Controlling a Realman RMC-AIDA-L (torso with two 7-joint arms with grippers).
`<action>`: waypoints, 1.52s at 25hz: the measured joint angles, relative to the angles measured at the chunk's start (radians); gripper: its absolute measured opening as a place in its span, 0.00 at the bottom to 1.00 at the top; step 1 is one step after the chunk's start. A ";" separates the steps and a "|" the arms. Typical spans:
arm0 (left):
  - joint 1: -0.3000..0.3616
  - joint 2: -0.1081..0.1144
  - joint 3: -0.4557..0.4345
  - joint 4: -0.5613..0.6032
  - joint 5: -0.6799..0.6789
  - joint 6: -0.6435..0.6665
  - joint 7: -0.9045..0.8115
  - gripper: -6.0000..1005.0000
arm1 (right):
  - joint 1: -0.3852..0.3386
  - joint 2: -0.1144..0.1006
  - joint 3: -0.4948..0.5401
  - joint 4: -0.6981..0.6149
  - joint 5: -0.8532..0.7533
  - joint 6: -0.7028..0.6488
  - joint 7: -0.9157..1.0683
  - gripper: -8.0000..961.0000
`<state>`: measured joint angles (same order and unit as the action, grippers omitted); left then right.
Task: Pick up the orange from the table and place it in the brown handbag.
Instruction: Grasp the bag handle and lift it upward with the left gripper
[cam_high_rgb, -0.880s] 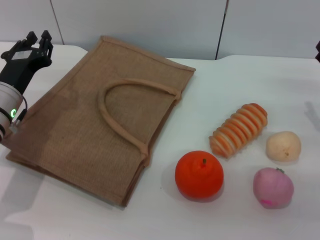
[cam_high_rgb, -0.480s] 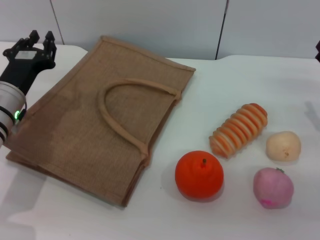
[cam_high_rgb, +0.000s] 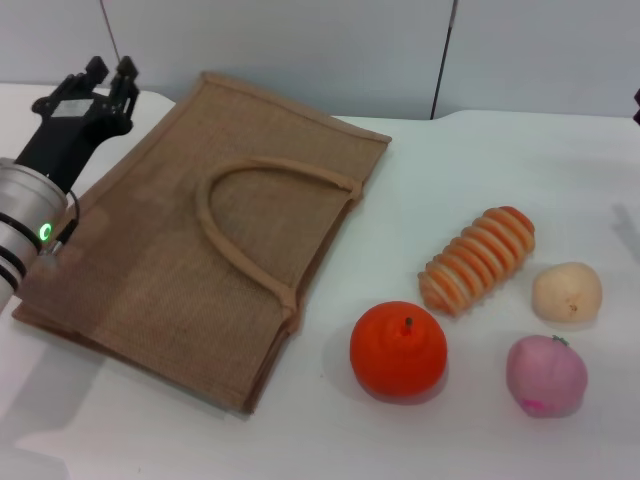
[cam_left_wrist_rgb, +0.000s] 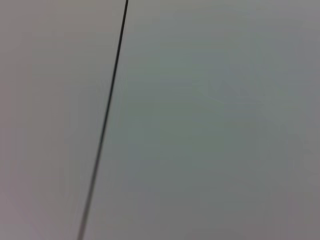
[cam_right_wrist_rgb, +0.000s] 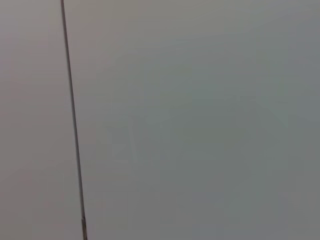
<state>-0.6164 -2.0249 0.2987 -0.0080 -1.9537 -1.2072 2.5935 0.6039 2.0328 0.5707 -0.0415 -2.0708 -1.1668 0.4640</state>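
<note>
The orange (cam_high_rgb: 398, 350), round, glossy and red-orange with a dark stem dimple, sits on the white table (cam_high_rgb: 480, 180) near the front, right of the bag. The brown handbag (cam_high_rgb: 200, 235), a woven jute tote with looped handles, lies flat on the table's left half. My left gripper (cam_high_rgb: 100, 72) is at the far left, above the bag's far left edge and far from the orange. My right gripper is out of view. Both wrist views show only a plain grey wall with a dark seam.
A ribbed orange-and-cream item (cam_high_rgb: 478, 260), a pale beige round fruit (cam_high_rgb: 567, 292) and a pink round fruit (cam_high_rgb: 546, 375) lie on the table to the right of the orange.
My left arm has moved rightward and slightly up, coming over the bag's left edge. The orange, bag and other fruits have not moved.
</note>
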 joint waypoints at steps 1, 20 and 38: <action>0.000 0.002 0.001 0.015 0.033 0.002 -0.059 0.37 | 0.000 0.000 0.000 0.000 0.000 0.000 -0.002 0.92; -0.057 0.000 0.003 0.521 0.863 0.110 -1.212 0.46 | -0.001 -0.002 0.000 -0.003 -0.002 0.001 -0.004 0.92; -0.177 0.006 0.255 0.739 1.392 0.058 -1.808 0.44 | 0.000 -0.002 0.000 -0.003 0.000 0.029 -0.004 0.92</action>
<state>-0.7938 -2.0185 0.5536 0.7309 -0.5618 -1.1491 0.7859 0.6041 2.0310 0.5707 -0.0441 -2.0709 -1.1382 0.4599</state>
